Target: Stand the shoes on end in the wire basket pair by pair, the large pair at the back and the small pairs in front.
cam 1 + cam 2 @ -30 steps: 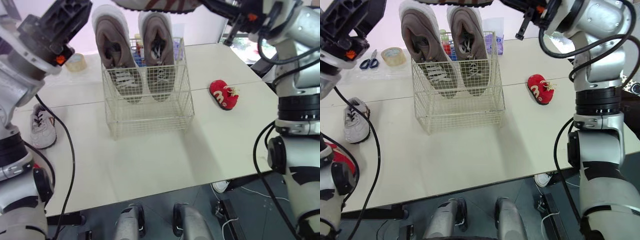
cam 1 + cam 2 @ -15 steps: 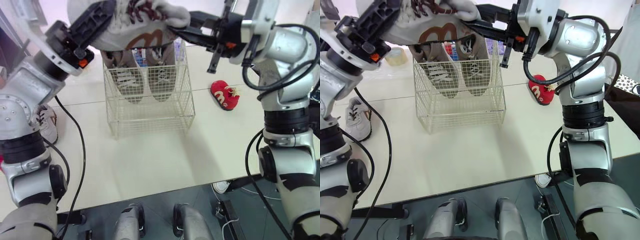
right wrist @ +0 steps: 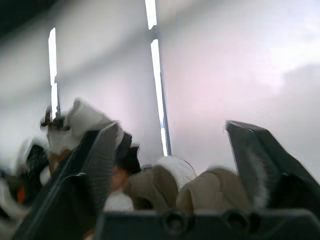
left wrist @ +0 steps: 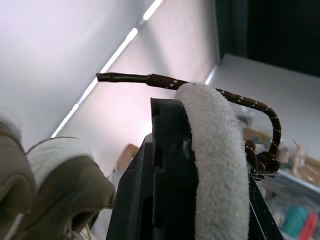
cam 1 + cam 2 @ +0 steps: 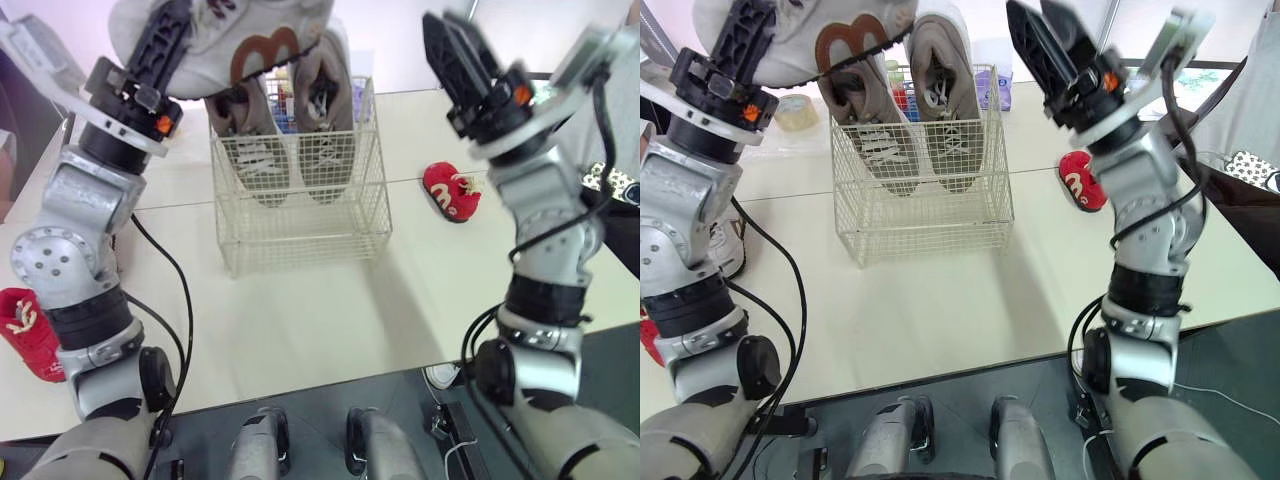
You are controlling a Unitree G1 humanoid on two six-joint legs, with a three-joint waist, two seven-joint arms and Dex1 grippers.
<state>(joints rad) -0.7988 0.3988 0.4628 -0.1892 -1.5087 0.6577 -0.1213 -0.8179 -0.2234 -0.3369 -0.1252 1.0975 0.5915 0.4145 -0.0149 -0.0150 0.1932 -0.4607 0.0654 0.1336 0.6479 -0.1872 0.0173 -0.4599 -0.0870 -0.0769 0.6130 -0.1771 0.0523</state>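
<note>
– Red shoe [image 5: 25, 335] by table's [image 5: 300, 320] left edge, second red shoe [image 5: 452, 192] right of wire basket [image 5: 300, 215]. Grippers?
– Left gripper [image 5: 175, 25] clamps white shoe [image 5: 225, 50] above basket; tan pair [image 5: 325, 110] upright at its back. Right gripper [image 5: 455, 55] spread wide, empty.

Two taupe shoes [image 5: 250, 135] [image 5: 325, 110], two red [image 5: 450, 192] [image 5: 25, 322], perhaps two white [image 5: 225, 40] [image 5: 733, 245].

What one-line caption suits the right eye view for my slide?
The left gripper holds a white shoe above the wire basket with the large pair; the right gripper is open.
</note>
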